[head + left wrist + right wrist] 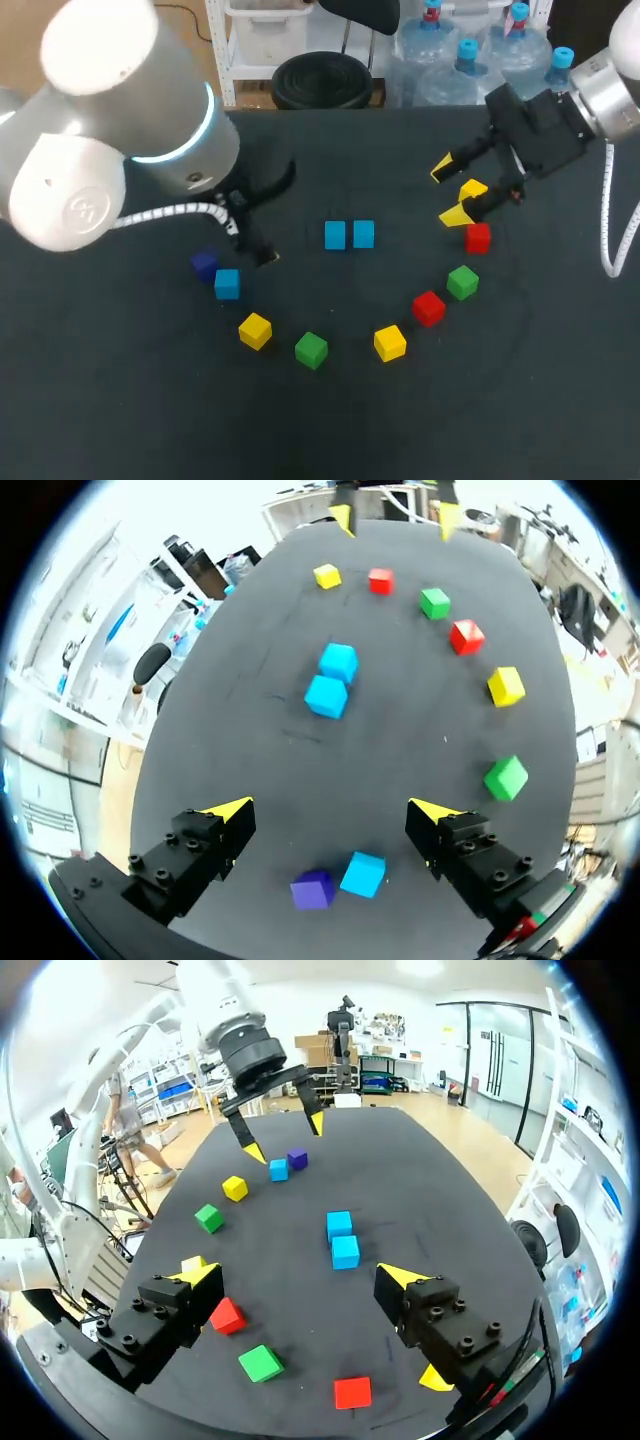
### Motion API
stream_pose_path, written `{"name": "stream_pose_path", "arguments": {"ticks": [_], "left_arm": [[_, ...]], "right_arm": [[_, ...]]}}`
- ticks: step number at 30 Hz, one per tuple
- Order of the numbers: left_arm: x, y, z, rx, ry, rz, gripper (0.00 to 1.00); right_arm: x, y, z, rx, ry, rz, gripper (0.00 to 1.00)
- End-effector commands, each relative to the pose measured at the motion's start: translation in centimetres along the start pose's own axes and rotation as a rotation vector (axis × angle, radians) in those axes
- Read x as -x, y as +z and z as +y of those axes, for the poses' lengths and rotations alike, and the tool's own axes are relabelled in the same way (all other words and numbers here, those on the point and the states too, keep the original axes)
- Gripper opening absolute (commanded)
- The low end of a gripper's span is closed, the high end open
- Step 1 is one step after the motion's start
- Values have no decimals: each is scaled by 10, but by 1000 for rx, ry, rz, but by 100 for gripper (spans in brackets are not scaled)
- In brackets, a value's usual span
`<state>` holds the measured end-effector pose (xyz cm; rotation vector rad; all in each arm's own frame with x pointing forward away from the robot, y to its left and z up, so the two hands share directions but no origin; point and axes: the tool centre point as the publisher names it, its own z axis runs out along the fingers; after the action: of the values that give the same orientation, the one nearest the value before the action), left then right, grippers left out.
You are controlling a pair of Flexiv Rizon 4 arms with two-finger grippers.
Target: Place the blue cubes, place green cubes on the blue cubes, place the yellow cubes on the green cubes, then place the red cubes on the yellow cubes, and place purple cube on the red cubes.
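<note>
Both arms hang over the dark table [120, 420], and neither is holding anything. The left gripper [332, 810] has its fingers spread wide. On the surface below the gap, toward the left edge, the purple cube [313, 889] and a blue cube [363, 874] sit close together. The right gripper [449, 192] is spread apart too, toward the far right corner. A yellow cube [472, 188] sits just beside one of its fingers, and a red cube [478, 238] lies a little nearer the front. In the middle of the table a blue pair [335, 235] sits side by side, almost touching. The other cubes lie in a loose arc toward the near edge. From the left there is a second yellow cube [255, 330], a green cube [311, 349] and a third yellow cube [390, 342]. A second red cube [428, 307] and a second green cube [462, 282] follow, curving up toward the right gripper. Every cube rests singly on the surface.
</note>
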<state>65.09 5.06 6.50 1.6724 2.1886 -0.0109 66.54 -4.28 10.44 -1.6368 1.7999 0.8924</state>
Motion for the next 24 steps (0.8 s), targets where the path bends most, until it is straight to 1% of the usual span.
{"name": "stream_pose_path", "arguments": {"ticks": [1, 4, 6, 8, 11, 16, 24], "left_arm": [[-20, -10, -7, -1, 26, -43, 100], [-27, -11, -8, -12, 24, -24, 100], [-30, -14, -10, -22, 32, -28, 100], [-32, -15, -12, -44, 46, -24, 100], [-37, -14, -17, -82, 82, 11, 100], [-41, -13, -24, -121, 131, 39, 100], [-52, -4, -30, -140, 141, 63, 100]], "right_arm": [[0, 1, -1, 1, -1, -1, 100], [0, 1, -1, 1, -1, -1, 100], [0, 1, -1, 1, -1, -1, 100], [0, 1, -1, 1, -1, -1, 100], [0, 1, -1, 1, -1, -1, 100], [0, 1, -1, 1, -1, -1, 100], [0, 1, -1, 1, -1, -1, 100]]}}
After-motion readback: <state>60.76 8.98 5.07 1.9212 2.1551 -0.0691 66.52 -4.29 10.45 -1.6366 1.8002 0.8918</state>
